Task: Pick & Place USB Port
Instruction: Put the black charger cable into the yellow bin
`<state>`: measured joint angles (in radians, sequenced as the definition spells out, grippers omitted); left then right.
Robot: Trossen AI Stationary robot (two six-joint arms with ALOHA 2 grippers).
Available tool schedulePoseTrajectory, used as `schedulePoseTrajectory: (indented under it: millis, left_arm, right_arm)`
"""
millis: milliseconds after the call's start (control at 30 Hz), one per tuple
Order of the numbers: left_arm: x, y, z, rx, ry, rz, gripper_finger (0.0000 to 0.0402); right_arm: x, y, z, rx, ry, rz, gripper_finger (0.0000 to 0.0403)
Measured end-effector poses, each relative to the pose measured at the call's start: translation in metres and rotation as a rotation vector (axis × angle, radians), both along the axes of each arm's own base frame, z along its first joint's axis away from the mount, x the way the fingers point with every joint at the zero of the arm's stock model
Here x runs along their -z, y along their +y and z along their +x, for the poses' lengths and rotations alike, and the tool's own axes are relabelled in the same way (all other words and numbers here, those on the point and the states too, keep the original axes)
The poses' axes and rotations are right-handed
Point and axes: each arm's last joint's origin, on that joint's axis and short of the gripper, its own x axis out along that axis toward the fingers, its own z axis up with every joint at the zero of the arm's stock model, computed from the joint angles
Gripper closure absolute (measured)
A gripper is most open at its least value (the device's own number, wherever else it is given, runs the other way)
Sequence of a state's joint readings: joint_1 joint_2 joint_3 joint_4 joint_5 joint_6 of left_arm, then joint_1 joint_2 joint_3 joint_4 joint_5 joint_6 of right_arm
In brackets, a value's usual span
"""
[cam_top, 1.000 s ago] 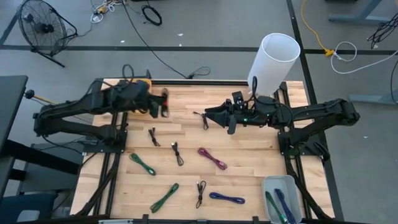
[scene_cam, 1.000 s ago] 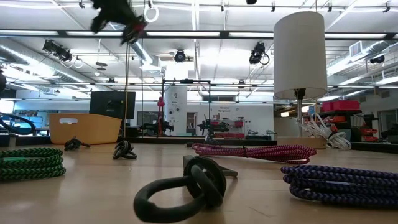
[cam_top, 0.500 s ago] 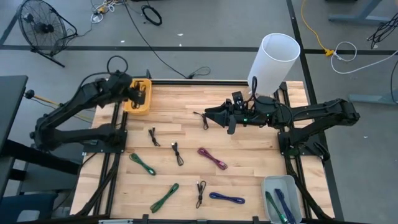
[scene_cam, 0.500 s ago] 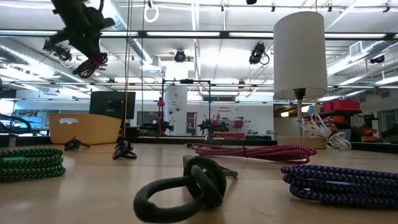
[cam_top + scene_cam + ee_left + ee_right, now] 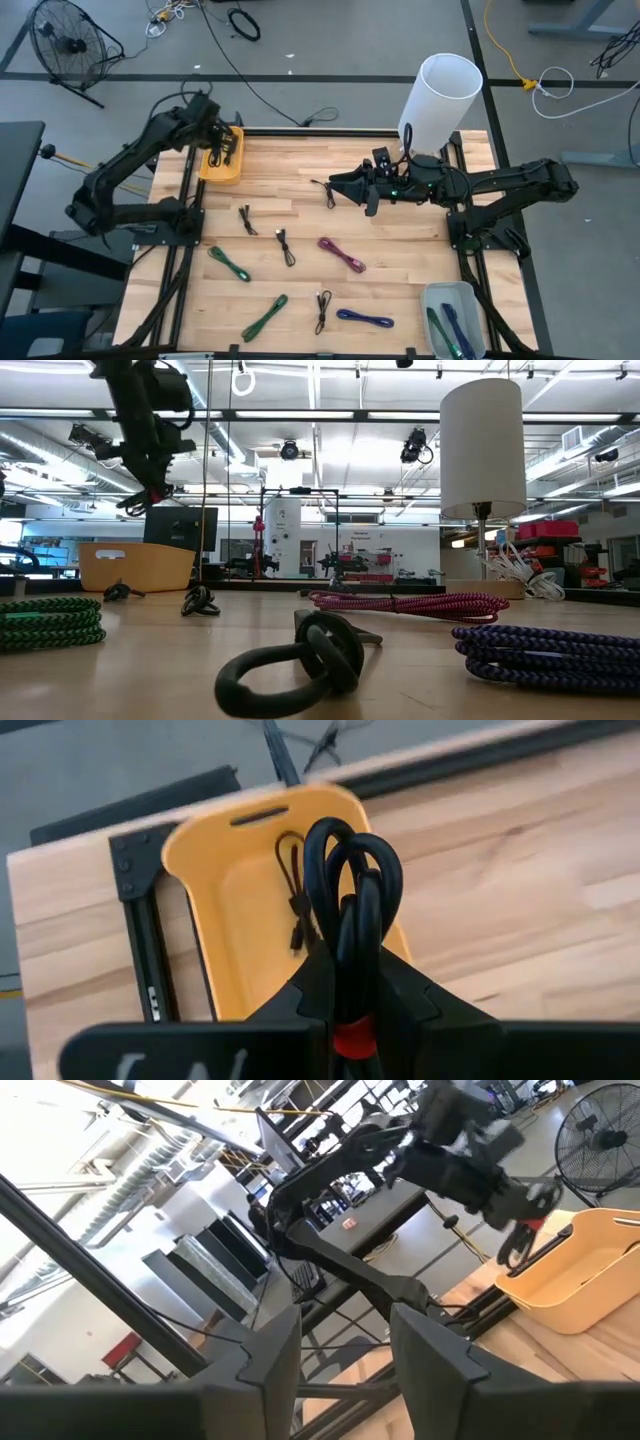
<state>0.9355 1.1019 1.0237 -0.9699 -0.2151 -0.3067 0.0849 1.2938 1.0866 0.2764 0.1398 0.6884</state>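
Observation:
My left gripper (image 5: 216,142) is over the yellow bin (image 5: 222,160) at the table's far left corner, shut on a coiled black cable with a red band (image 5: 352,890). It also shows high up in the low view (image 5: 148,488). The bin (image 5: 240,920) holds another thin black cable (image 5: 294,905) lying on its floor. My right gripper (image 5: 338,187) is open and empty at the table's far middle, fingers apart in its wrist view (image 5: 345,1350), next to a small black cable (image 5: 325,193) that lies on the table. My left gripper pinches the coiled cable between its two fingers at the banded end (image 5: 352,1038). The loops (image 5: 350,860) stick out past the fingertips. The fingers slant downward toward the bin. The coil is lifted clear, above the bin's open top.
Several coiled cables lie on the wooden table: green ones (image 5: 228,263) (image 5: 265,316), a magenta one (image 5: 342,254), a blue one (image 5: 365,319), small black ones (image 5: 247,220) (image 5: 285,245) (image 5: 322,308). A white cylinder (image 5: 440,95) stands far right. A grey tray (image 5: 450,312) with cables sits near right.
My left gripper has carried the coiled black cable from just right of the bin toward the far left corner and down, ending over the yellow bin. It has stayed shut on the cable, which is clear of the table throughout.

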Motion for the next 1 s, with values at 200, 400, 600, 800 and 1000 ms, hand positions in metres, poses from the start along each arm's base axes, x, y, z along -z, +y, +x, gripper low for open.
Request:
schedulePoseTrajectory:
  millis: [200,400,600,800,1000]
  left_arm:
    - [0.022,0.019,0.008,-0.019,0.089,-0.079,0.0361]
    - [0.039,0.034,0.017,-0.035,0.131,-0.125,0.0361]
    - [0.049,0.045,0.019,-0.064,0.158,-0.132,0.0361]
    - [0.056,0.049,0.020,-0.070,0.169,-0.156,0.0361]
    - [0.058,0.051,0.020,-0.090,0.165,-0.157,0.0352]
  right_arm:
    - [0.001,0.000,0.000,0.000,0.008,0.000,0.0250]
    - [0.001,0.000,0.000,0.001,0.009,0.000,0.0250]
    - [0.001,0.000,0.000,0.001,0.009,0.000,0.0250]
    - [0.001,0.000,0.000,0.001,0.009,0.000,0.0250]
    - [0.001,0.000,0.000,0.001,0.010,-0.003,0.0250]
